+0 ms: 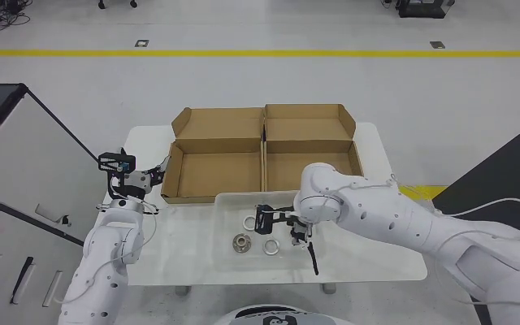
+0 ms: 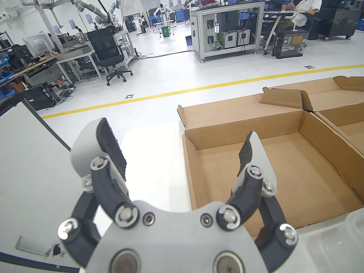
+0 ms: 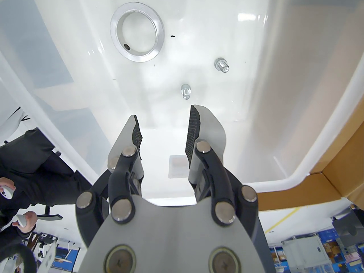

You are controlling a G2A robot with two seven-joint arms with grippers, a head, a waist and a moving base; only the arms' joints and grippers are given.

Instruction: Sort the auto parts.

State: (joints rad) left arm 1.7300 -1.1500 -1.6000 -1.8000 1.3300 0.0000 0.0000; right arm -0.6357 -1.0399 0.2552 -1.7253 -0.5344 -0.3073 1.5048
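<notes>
A clear plastic tray (image 1: 231,203) sits at the table's front and holds the parts. In it lie two silver rings (image 1: 248,221) (image 1: 270,247) and a round hub (image 1: 240,241). My right gripper (image 1: 299,234) hangs over the tray, just right of these parts. In the right wrist view it (image 3: 165,117) is open and holds nothing. Just beyond its fingertips lie two small bolts (image 3: 185,90) (image 3: 221,65), with a silver ring (image 3: 137,31) farther off. My left gripper (image 2: 176,134) is open and empty, off the left side of the left cardboard box (image 2: 256,154).
Two open cardboard boxes (image 1: 215,166) (image 1: 309,158) stand side by side behind the tray, both with nothing inside. The tray's raised rim (image 3: 298,171) borders the right box. A grey panel (image 1: 32,146) leans at the table's left.
</notes>
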